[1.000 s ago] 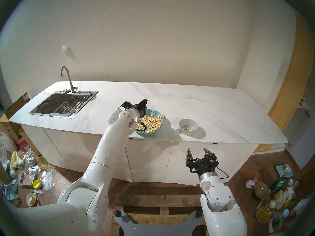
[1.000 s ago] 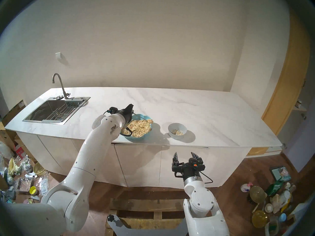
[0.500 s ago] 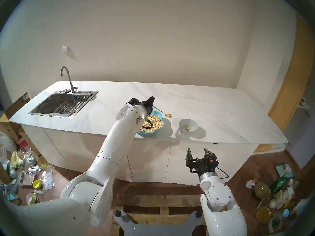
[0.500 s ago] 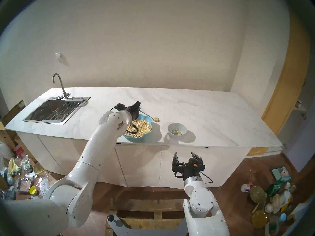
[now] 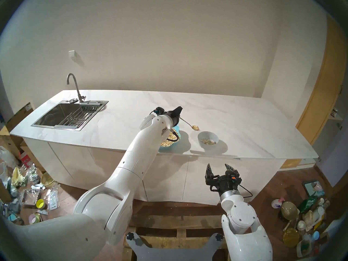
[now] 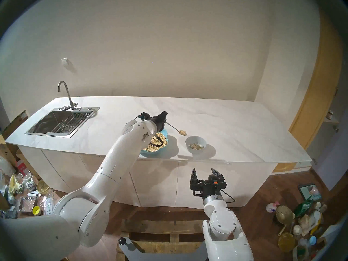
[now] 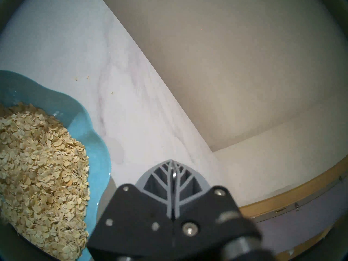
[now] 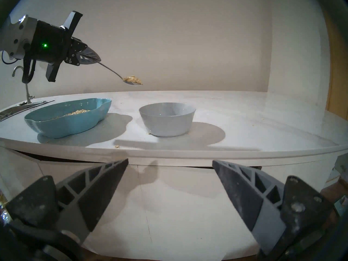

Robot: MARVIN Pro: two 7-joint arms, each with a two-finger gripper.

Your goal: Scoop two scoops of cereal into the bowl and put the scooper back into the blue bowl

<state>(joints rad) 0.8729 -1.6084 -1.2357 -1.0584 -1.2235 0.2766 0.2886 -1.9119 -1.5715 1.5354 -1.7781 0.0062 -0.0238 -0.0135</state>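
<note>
My left gripper (image 5: 178,117) is shut on the handle of the scooper (image 5: 186,122), a slim silver spoon. The spoon end carries a small heap of cereal (image 8: 132,79) and hangs in the air over the gap between the two bowls, just left of the bowl's rim. The blue bowl (image 8: 71,123), wavy-rimmed, holds the main cereal heap (image 7: 37,179) and is partly hidden by my left arm in the head views. The bowl (image 5: 207,146), small and grey-white, has a thin layer of flakes. My right gripper (image 5: 218,165) is open and empty, below the counter's front edge.
Both bowls stand near the front edge of the white marble counter (image 5: 244,123). A sink (image 5: 69,113) with a faucet (image 5: 75,87) is at the far left. A few loose flakes (image 8: 117,146) lie on the counter. Clutter covers the floor on both sides.
My left gripper has carried the loaded spoon up and to the right, from over the blue bowl's rim to just left of the small bowl. The right arm has not moved.
</note>
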